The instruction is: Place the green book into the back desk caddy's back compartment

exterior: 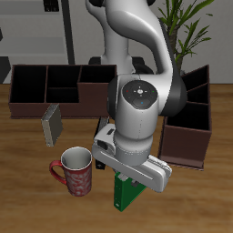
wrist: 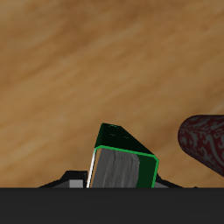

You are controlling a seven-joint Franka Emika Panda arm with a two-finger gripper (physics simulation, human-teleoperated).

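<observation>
- Exterior view looks down from the front and above, taking in the arm (exterior: pixel 136 82) and wooden table (exterior: pixel 27 196).
- Wrist view looks close down past the gripper (wrist: pixel 118 182).
- Both share the green book (exterior: pixel 125 193) (wrist: pixel 122 157) and red mug (exterior: pixel 75 171) (wrist: pixel 206 138).

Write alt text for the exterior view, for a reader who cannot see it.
A white robot arm's gripper reaches down onto an upright green book near the wooden table's front edge, beside a red patterned mug. Farther back stand the back desk caddy, a grey book and another brown caddy.
</observation>
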